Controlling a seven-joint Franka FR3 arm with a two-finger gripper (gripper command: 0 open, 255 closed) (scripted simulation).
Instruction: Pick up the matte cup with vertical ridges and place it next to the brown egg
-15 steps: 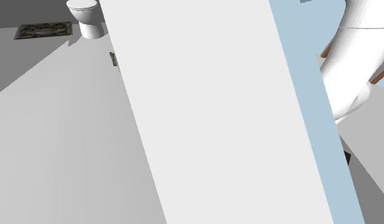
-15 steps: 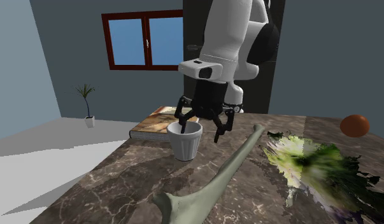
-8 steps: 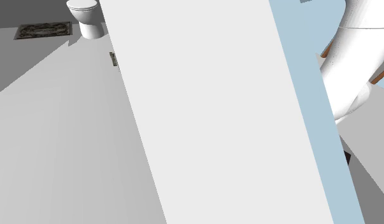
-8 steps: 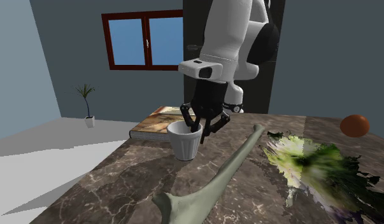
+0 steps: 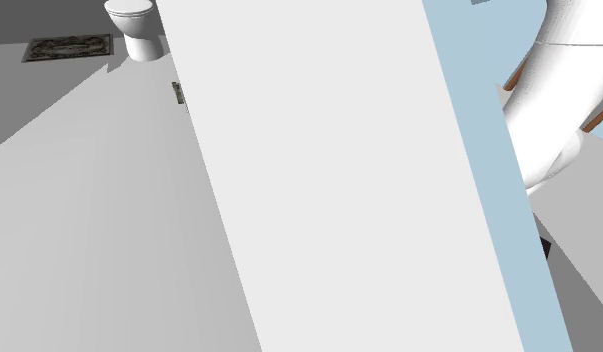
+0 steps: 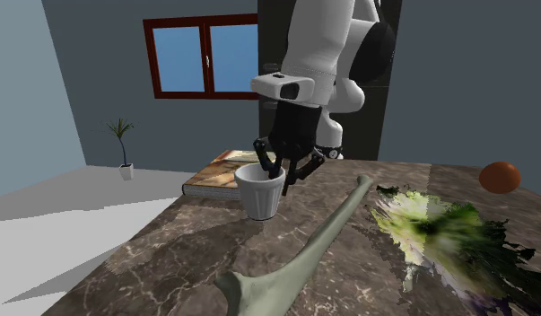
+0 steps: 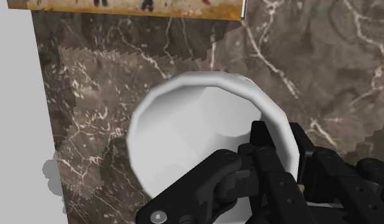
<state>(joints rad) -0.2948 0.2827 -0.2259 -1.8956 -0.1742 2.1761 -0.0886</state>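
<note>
Tabletop [image 6: 161, 256]: dark veined marble, nearest in the second exterior view.
Long pale-green piece [image 6: 324, 235]: bone-shaped. It lies slantwise on the marble between the white cup [image 6: 261, 193] and the egg [image 6: 499, 177]. Risk: a low carry would knock the cup's base on it and twist the cup in the grip.
Leafy heap [image 6: 443, 232]: green and white, spread just past that piece on the egg's side. Risk: it covers much of the marble before the egg, so a cup set down too early could stand tilted on the leaves.
White cup: upright, mouth upward, at or barely above the marble; I cannot tell if its base touches. It is well apart from the egg.
Gripper [image 6: 281, 172]: clenched on the cup's wall. In the wrist view its fingers [image 7: 225, 168] hold the rim, one inside the mouth and one outside. Risk: the pinch is on one side only, so I judge that a quick lift may make the cup swing or slip.
Arm [image 6: 327, 54]: it comes down almost vertical over the cup, hand pointing at the table. In the shoulder view a white link curves at the right edge, beyond a wide white panel [image 5: 339, 180].
Book [image 6: 214, 177]: flat, just behind the cup.
Egg: brown-orange, near the table's far right. Risk: it is round, so a nudge from the cup would roll it.
Window [image 6: 205, 56]: red-framed, on the far wall.
</note>
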